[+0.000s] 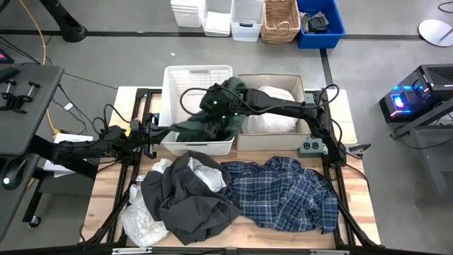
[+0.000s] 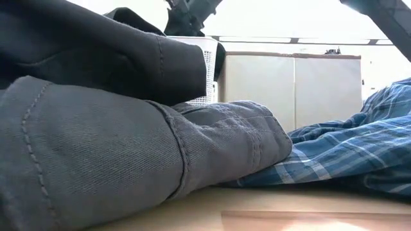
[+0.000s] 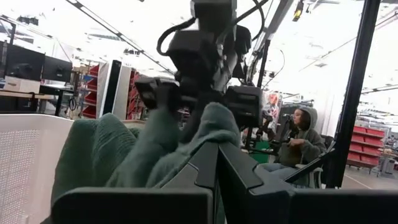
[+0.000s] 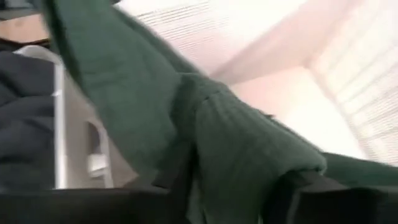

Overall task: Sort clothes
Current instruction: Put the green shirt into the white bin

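A dark green garment [image 1: 205, 124] stretches over the white slatted basket [image 1: 177, 78], from my left gripper [image 1: 153, 134] at the basket's near left corner up to my right gripper [image 1: 216, 106] above the basket. Both grippers are shut on it. On the table in front lie a dark grey garment [image 1: 191, 202] over white cloth [image 1: 145, 219], and a blue-and-navy plaid shirt [image 1: 287, 195]. White clothes [image 1: 272, 106] lie in the tan cardboard box [image 1: 308, 88]. My left gripper pinches one end of the green garment [image 3: 186, 158] between its two fingers, coming level from the table's left. The cloth runs up and away from the fingers toward the other gripper. My right gripper pinches a bunched fold of the green garment [image 4: 205, 143] between its fingers, from above and from the table's right. The cloth hangs below it over the basket, and one part drapes across the basket's near wall [image 1: 185, 131].
The basket and the cardboard box stand side by side at the table's far edge. The pile of grey, white and plaid clothes fills most of the near half. A grey outlet box [image 1: 311, 147] sits near the right arm. A person [image 3: 298, 140] sits beyond the table.
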Robot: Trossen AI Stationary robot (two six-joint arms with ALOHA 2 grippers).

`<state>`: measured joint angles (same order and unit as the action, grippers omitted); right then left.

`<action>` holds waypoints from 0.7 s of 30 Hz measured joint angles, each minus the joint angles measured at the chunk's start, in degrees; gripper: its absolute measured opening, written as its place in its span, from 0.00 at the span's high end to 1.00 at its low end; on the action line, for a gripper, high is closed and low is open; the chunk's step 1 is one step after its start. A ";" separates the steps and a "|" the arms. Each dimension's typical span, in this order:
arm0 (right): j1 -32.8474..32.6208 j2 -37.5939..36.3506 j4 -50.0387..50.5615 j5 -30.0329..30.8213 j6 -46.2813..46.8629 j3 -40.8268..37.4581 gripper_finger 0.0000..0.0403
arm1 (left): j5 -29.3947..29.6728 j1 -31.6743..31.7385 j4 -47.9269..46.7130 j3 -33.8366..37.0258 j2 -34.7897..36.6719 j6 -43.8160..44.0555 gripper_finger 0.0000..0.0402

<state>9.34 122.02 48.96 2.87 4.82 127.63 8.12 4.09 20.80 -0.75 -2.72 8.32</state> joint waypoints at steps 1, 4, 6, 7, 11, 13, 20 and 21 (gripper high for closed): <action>0.00 -0.45 -0.22 1.25 -1.34 0.01 0.56 | 0.00 -0.01 0.00 0.00 0.00 0.00 1.00; 0.04 -1.64 2.06 5.31 -4.72 2.13 0.43 | 0.00 0.00 0.00 0.02 0.00 0.01 1.00; 0.36 -1.84 5.17 7.89 -5.02 4.98 0.37 | -0.01 0.01 0.01 0.02 0.00 0.00 1.00; 0.60 -1.84 7.58 8.51 -4.79 6.44 0.35 | -0.01 0.00 0.00 0.02 0.00 0.01 1.00; 2.06 -1.86 11.56 6.51 -5.12 7.28 0.32 | -0.02 0.00 0.00 0.02 0.00 0.01 1.00; 2.62 -1.93 16.95 7.25 -7.25 7.21 0.32 | -0.02 -0.01 0.00 0.02 0.00 0.00 1.00; 7.72 -5.60 30.46 14.13 -8.34 6.49 0.32 | -0.02 -0.01 0.00 0.02 0.00 0.02 1.00; 8.49 -6.22 31.13 15.26 -8.58 6.49 0.32 | -0.02 0.00 0.00 0.02 0.00 0.00 1.00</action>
<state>17.83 115.80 80.09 18.13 -3.76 134.13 8.10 4.09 20.80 -0.73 -2.72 8.32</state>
